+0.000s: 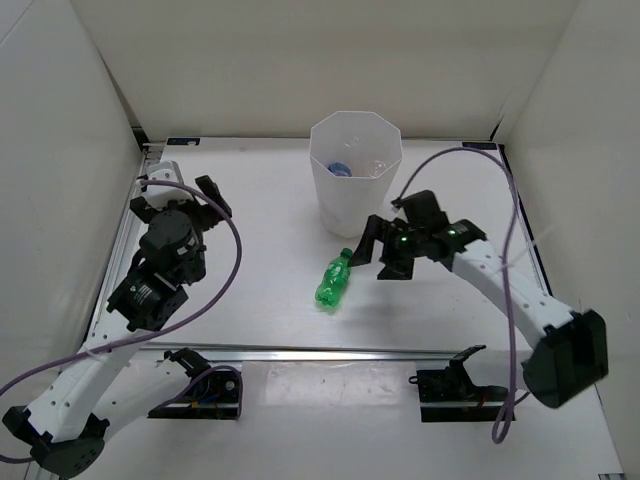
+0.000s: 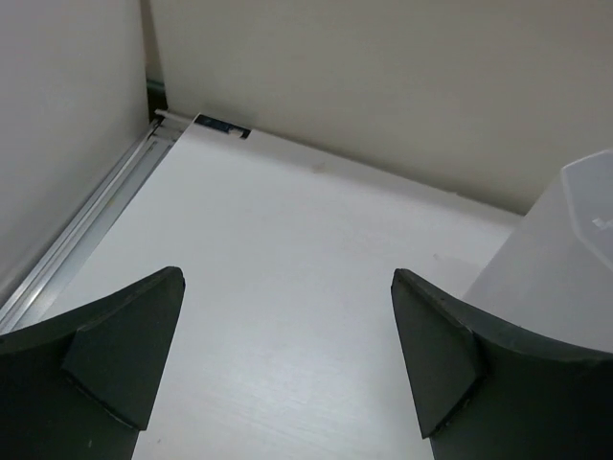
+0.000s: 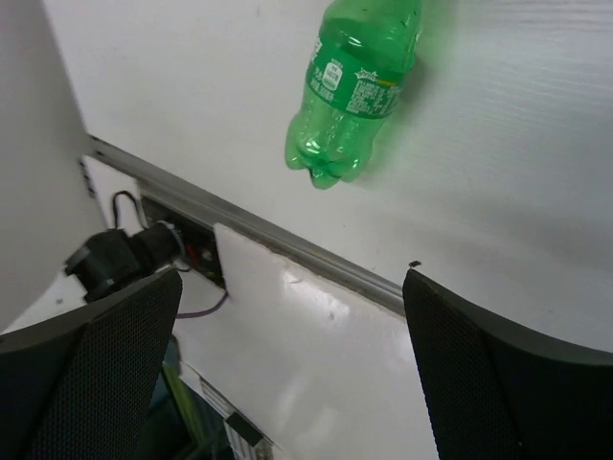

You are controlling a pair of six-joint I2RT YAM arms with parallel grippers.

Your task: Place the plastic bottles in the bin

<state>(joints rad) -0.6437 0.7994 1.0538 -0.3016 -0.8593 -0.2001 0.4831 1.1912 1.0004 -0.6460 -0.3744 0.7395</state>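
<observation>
Right fingers (image 3: pixel 105 374) wide, green bottle (image 3: pixel 356 77) beyond

Lab robot cell: white enclosure walls (image 1: pixel 300 60), aluminium rail (image 1: pixel 330 352), purple cabling (image 1: pixel 240 250).

**Around the work: table, walls, rails**

We see a white table (image 1: pixel 270 290) boxed in by pale walls (image 1: pixel 300 60) at the back and both sides. A near rail (image 1: pixel 330 352) of metal runs along its front edge, and a left rail (image 2: pixel 81 230) runs along its left edge. At the far-left corner sits a small dark tag (image 2: pixel 222 126), perhaps a label; we cannot read it. Just beyond the near rail lies a glossy white panel (image 3: pixel 306 364).
</observation>
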